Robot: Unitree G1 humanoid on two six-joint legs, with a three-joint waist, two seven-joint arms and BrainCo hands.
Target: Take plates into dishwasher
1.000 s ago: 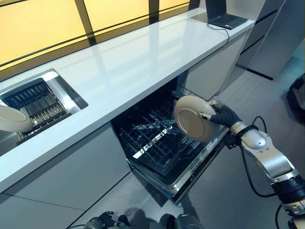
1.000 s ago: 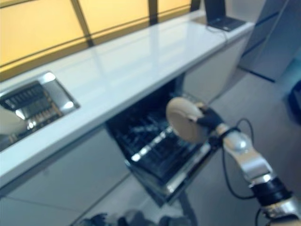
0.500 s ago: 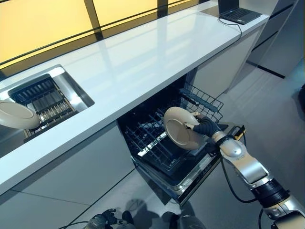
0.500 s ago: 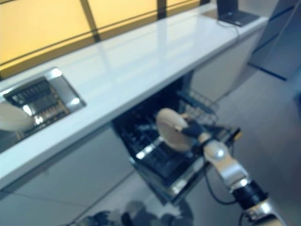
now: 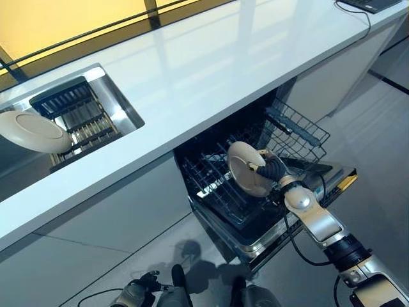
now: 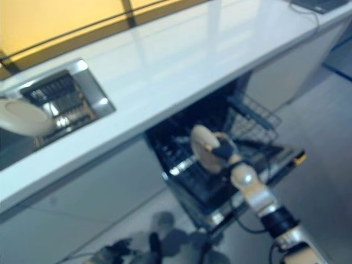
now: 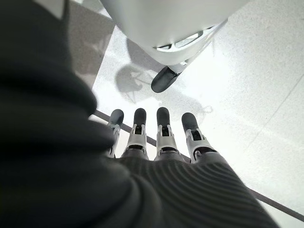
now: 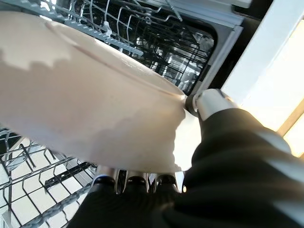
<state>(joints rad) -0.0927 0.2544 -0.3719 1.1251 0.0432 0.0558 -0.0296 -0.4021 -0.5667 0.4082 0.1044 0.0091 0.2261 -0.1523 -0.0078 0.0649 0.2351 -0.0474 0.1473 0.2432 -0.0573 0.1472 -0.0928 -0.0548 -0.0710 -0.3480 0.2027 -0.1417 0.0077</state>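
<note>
My right hand [image 5: 272,169] is shut on a cream plate [image 5: 246,168], pinching its rim and holding it on edge just above the lower rack [image 5: 220,185] of the open dishwasher. The right wrist view shows the plate [image 8: 80,99] close over the rack's wire tines [image 8: 33,171]. A second cream plate [image 5: 32,131] leans in the sink [image 5: 118,102] at the left of the counter. My left hand [image 7: 156,137] hangs low with straight fingers over the floor, holding nothing.
The white countertop [image 5: 211,57] runs above the dishwasher. The upper wire basket [image 5: 297,131] sticks out to the right of the plate. The dishwasher door [image 5: 319,185] lies open and low under my right arm. Grey floor lies in front.
My right hand has lowered the plate further down and in toward the lower rack. The camera has shifted, so the whole scene moved right in the eye views.
</note>
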